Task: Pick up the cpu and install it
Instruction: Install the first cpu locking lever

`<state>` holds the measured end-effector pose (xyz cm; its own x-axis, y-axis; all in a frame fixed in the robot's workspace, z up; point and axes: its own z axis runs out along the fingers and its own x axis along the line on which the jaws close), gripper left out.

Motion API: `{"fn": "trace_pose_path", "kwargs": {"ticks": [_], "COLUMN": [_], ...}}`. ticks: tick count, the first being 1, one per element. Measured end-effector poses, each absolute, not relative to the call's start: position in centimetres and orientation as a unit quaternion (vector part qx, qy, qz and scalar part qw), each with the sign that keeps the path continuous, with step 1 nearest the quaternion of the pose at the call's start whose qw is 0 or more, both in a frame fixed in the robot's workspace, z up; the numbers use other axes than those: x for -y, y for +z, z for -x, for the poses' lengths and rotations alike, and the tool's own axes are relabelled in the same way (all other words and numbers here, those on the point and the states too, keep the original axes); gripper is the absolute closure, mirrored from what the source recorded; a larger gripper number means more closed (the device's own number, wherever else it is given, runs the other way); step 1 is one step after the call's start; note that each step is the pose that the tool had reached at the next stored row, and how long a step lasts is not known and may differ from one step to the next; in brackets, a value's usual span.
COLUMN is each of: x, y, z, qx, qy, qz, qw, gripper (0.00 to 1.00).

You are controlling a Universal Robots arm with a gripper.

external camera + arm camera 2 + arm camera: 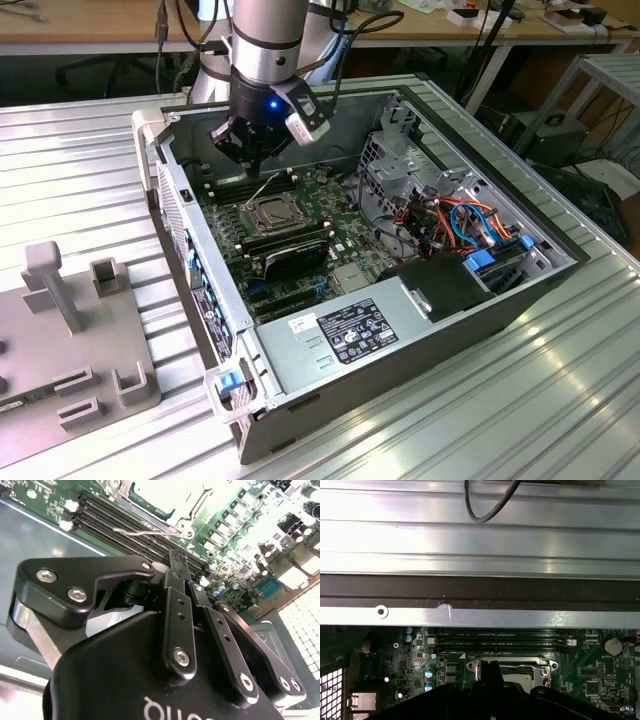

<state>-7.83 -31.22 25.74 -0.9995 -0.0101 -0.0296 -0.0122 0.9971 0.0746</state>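
Note:
Inside an open computer case [300, 345], the socket's metal frame [272, 213] sits in the middle of the green motherboard. A pale silver square, the cpu [160, 492], lies flat within that frame and also shows as a light patch, the cpu [516, 681], in the first wrist view. A thin silver lever [145, 530] stands loose beside the socket. My gripper [256, 158] hangs just above the board on the far side of the socket, over the memory slots. The gripper [176, 560] has its black fingers [172, 605] pressed together, with nothing visible between them. The gripper [492, 666] points almost straight down at the memory slots.
Black memory slots [125, 522] run alongside the socket. A drive cage with orange and blue cables [455, 220] and the power supply [350, 330] fill the exterior view's right. The case wall [480, 587] is close by. A grey fixture [70, 320] sits at the left.

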Motion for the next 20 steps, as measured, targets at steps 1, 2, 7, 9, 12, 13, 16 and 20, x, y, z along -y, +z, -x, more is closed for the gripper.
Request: {"fn": "trace_pose_path", "kwargs": {"ticks": [1, 2, 7, 9, 12, 13, 16, 20], "x": [31.2, 31.2, 31.2, 31.2, 31.2, 31.2, 31.2, 31.0], "y": [25.7, 25.7, 25.1, 24.8, 24.5, 24.3, 24.2, 23.9], "z": [7.7, 7.5, 5.7, 5.3, 5.2, 5.2, 5.2, 5.2], "qx": [-0.999, -0.999, -0.999, -0.999, -0.999, -0.999, -0.999, -0.999], "qy": [0.037, 0.037, 0.037, 0.037, 0.037, 0.037, 0.037, 0.045], "qz": [0.006, 0.006, 0.006, 0.006, 0.005, 0.005, 0.006, 0.005], "qw": [0.014, 0.013, 0.012, 0.012, 0.012, 0.012, 0.012, 0.012], "gripper": [0.89, 0.89, 0.89, 0.89, 0.89, 0.89, 0.89, 0.89]}}
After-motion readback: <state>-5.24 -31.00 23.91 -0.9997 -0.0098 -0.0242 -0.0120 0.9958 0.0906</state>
